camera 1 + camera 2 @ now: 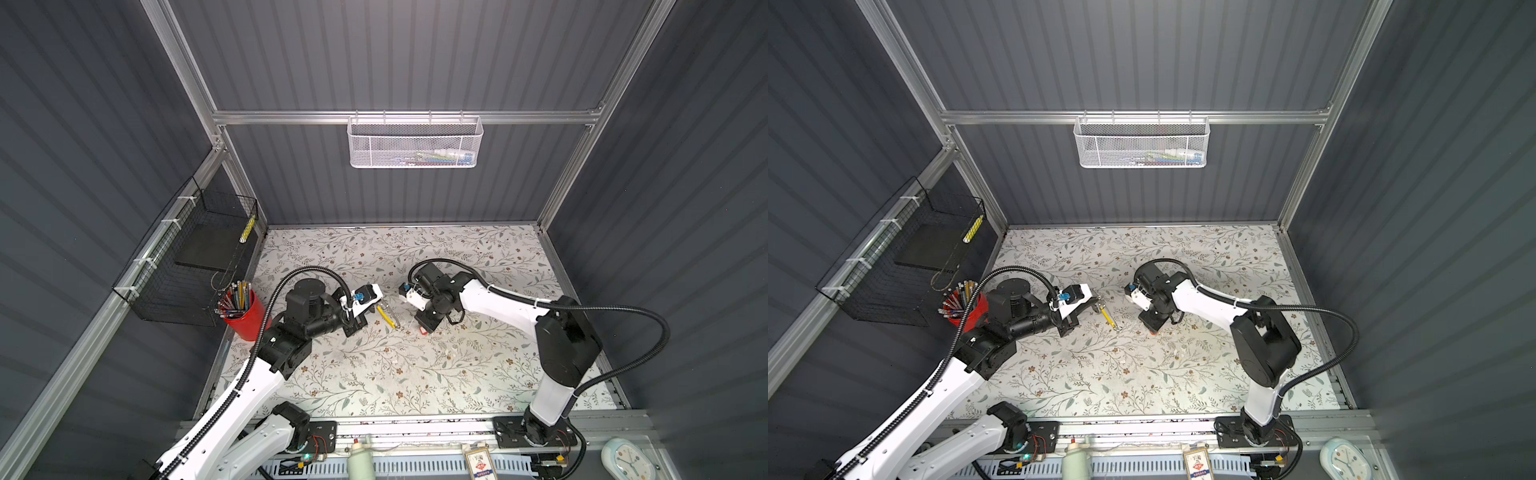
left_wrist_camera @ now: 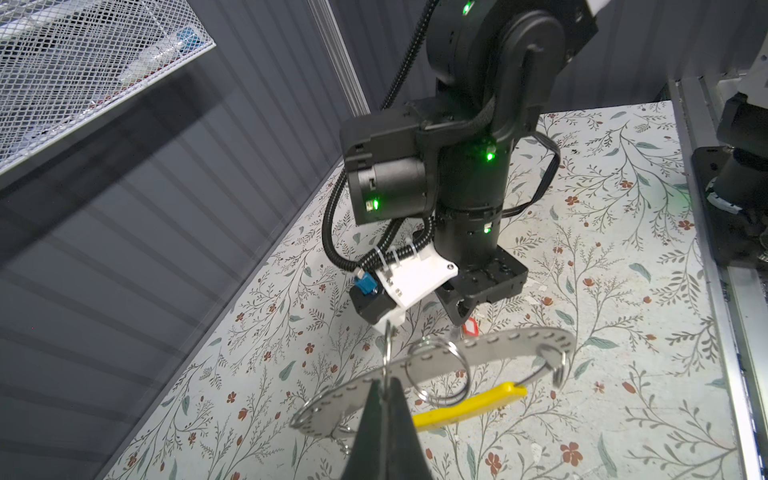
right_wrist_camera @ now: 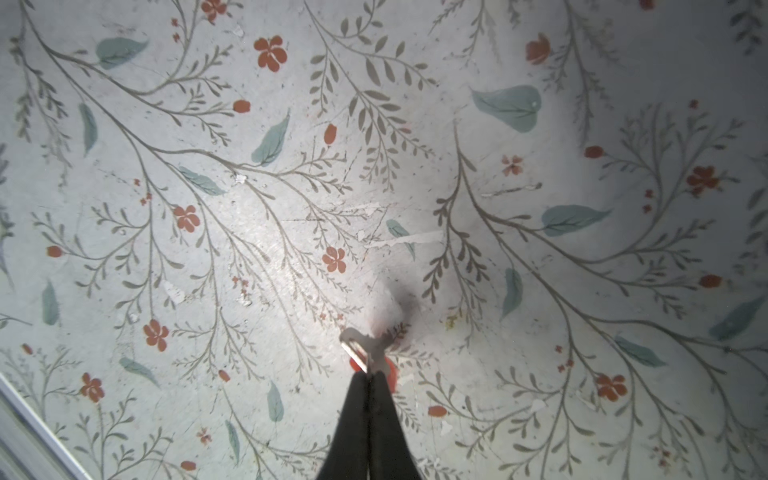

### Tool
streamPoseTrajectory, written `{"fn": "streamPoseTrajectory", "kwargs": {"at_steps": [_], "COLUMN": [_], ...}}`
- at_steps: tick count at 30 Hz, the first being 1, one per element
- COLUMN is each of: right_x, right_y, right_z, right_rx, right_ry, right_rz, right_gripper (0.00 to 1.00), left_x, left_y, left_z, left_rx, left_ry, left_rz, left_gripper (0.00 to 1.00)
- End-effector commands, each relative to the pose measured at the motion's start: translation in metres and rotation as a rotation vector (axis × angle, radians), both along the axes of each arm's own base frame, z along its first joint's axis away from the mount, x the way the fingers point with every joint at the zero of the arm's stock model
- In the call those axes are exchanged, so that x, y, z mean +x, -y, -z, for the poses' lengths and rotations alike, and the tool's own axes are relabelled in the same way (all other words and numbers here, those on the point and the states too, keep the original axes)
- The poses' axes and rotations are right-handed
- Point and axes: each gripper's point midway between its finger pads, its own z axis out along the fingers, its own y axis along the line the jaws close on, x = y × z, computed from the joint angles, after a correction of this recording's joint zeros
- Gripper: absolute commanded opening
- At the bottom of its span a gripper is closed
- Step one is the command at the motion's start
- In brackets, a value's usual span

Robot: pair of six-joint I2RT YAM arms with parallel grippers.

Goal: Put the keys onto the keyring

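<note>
Left jaws clenched on keyring (image 2: pixel 490 349) mid-bench; right jaws grasp red-tagged key (image 3: pixel 361 345) nearby. Bench (image 1: pixel 374 374) open front and back. Red cup (image 1: pixel 245 318) of pencils (image 1: pixel 235 297) at left edge; white mesh basket (image 1: pixel 415 143) on back wall.

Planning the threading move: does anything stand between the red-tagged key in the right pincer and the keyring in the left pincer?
A yellow-handled thing does. The right pincer is shut on the red-tagged key, the left pincer on the keyring, and in both top views the yellow-handled thing shows between them, near the left one.
</note>
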Motion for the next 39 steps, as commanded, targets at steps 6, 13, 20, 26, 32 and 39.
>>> {"fn": "streamPoseTrajectory", "kwargs": {"at_steps": [6,13,20,26,32,39], "right_x": [-0.001,-0.037,-0.047,-0.048,-0.049,-0.051], "right_y": [0.007,0.001,-0.01,-0.013,-0.014,-0.017], "right_z": [-0.101,-0.189,-0.226,-0.224,-0.222,-0.221], "right_rx": [0.317,0.627,0.74,0.749,0.764,0.781], "right_ry": [0.214,0.405,0.443,0.445,0.442,0.439], "right_rz": [0.021,-0.126,-0.197,-0.206,-0.209,-0.216], "right_gripper": [0.0,0.0,0.0,0.0,0.0,0.0], "left_x": [0.001,0.004,0.001,0.011,0.016,0.019], "left_y": [0.015,0.03,0.059,0.069,0.069,0.073], "left_z": [-0.007,-0.017,-0.018,-0.025,-0.028,-0.029], "left_rx": [-0.039,-0.033,0.068,0.067,0.058,0.067], "left_ry": [0.036,0.127,0.235,0.253,0.233,0.207], "left_rz": [0.087,0.168,0.21,0.141,0.099,0.077], "left_gripper": [0.0,0.0,0.0,0.0,0.0,0.0]}}
